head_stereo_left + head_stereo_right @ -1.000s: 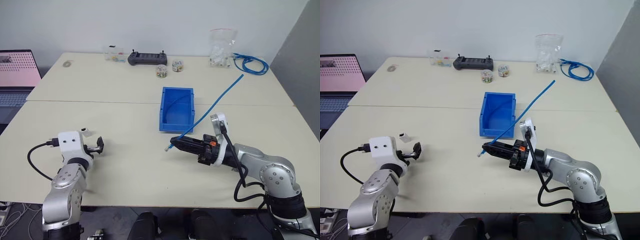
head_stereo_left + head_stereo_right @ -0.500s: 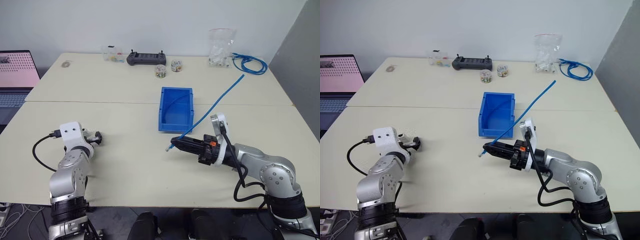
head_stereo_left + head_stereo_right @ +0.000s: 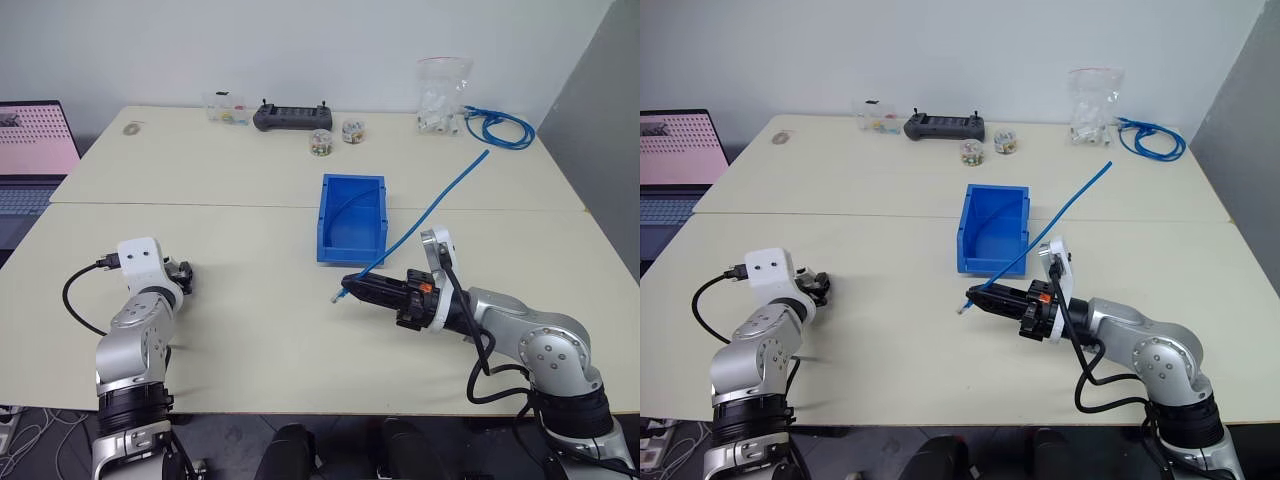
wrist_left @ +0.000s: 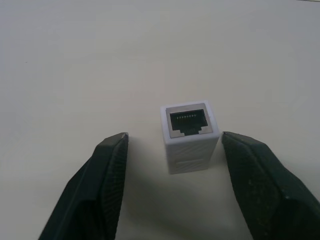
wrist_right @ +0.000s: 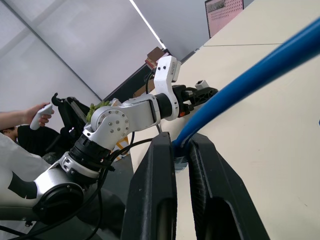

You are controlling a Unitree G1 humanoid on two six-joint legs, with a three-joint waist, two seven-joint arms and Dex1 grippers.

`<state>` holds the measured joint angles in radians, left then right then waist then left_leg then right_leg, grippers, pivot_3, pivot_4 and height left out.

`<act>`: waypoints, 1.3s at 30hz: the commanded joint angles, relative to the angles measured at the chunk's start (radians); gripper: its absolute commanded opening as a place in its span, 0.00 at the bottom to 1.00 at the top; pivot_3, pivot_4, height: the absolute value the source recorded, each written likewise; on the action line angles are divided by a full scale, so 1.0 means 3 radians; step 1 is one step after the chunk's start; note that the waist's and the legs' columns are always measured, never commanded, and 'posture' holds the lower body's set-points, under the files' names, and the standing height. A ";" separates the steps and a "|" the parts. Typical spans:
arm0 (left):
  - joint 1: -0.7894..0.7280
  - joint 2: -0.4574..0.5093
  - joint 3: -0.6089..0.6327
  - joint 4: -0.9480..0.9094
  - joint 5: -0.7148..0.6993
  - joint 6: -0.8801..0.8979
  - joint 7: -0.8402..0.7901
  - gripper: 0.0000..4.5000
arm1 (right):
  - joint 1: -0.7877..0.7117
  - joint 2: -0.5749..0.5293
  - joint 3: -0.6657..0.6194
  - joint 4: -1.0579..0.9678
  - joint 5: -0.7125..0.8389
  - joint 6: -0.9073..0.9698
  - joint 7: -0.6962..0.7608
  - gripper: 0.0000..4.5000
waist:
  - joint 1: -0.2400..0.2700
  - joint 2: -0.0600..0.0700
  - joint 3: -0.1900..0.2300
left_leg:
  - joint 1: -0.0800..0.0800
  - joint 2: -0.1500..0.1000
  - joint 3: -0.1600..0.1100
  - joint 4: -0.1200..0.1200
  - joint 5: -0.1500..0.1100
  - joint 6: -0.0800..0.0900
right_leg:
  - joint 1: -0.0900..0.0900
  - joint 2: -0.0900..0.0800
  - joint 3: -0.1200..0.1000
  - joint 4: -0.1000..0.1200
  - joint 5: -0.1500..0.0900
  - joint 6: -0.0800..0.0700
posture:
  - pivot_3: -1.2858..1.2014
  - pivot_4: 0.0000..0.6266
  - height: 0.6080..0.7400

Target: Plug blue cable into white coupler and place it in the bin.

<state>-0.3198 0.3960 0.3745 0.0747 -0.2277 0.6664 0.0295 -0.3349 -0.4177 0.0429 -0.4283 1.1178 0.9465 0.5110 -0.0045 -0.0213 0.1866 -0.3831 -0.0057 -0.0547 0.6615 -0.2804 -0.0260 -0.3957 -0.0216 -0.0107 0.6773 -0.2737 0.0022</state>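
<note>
The white coupler (image 4: 190, 142) lies on the table with its dark socket facing the left wrist camera. My left gripper (image 3: 183, 275) is low over the table at the front left, open, one finger on each side of the coupler and a gap on both sides. Right of centre, my right gripper (image 3: 350, 284) is shut on the blue cable (image 3: 440, 200) just behind its clear plug (image 3: 338, 295), which points left. The cable slants up and back over the right corner of the blue bin (image 3: 325, 225). The bin stands mid-table, just behind the right gripper.
Along the far edge are a black controller (image 3: 292, 116), two small jars (image 3: 322, 142), a clear box (image 3: 228, 108), a clear bag of white parts (image 3: 443, 95) and a coiled blue cable (image 3: 500, 125). A laptop (image 3: 35, 140) sits at far left. A person's hand (image 5: 42, 112) holds a remote.
My left arm has reached forward and down to the table, bringing its fingers around the coupler, and the fingers have narrowed. The right gripper and the cable have not moved.
</note>
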 commanded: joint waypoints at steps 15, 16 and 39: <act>0.0575 0.0134 -0.0392 -0.0686 -0.0106 0.0072 -0.0676 0.17 | 0.0097 0.0024 -0.0087 -0.0229 -0.0011 -0.0087 -0.0086 0.02 | -0.0010 0.0000 0.0000 | 0.0002 0.0000 0.0003 0.0000 -0.0001 -0.0002 | 0.0000 -0.0002 0.0004 0.0001 0.0001 -0.0001 | 0.52 0.24 1.00; 0.0677 0.0205 -0.0511 -0.0830 -0.0139 0.0058 -0.0873 0.17 | 0.0125 0.0011 -0.0105 -0.0254 -0.0007 -0.0090 -0.0095 0.02 | -0.0009 0.0000 0.0000 | 0.0002 0.0000 0.0003 0.0000 -0.0001 -0.0002 | 0.0000 -0.0002 0.0003 0.0001 0.0001 -0.0001 | 0.52 0.24 1.00; -0.0226 0.0888 -0.2749 -0.0677 0.0177 -0.0845 -0.3818 0.17 | 0.0437 -0.0433 0.0273 -0.0659 -0.0991 -0.0568 0.0204 0.02 | -0.0018 0.0006 0.0001 | -0.0003 0.0001 0.0001 -0.0002 -0.0001 -0.0001 | 0.0000 0.0004 0.0001 -0.0009 -0.0010 0.0015 | 0.52 0.24 1.00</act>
<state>-0.3854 0.6699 -0.4152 -0.1449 -0.1957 0.4261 -1.0861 -0.1858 -0.5271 0.0857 -0.5862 0.8869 0.8310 0.5275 -0.0100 -0.0195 0.1868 -0.3838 -0.0055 -0.0544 0.6608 -0.2808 -0.0262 -0.3957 -0.0204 -0.0103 0.6745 -0.2766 0.0067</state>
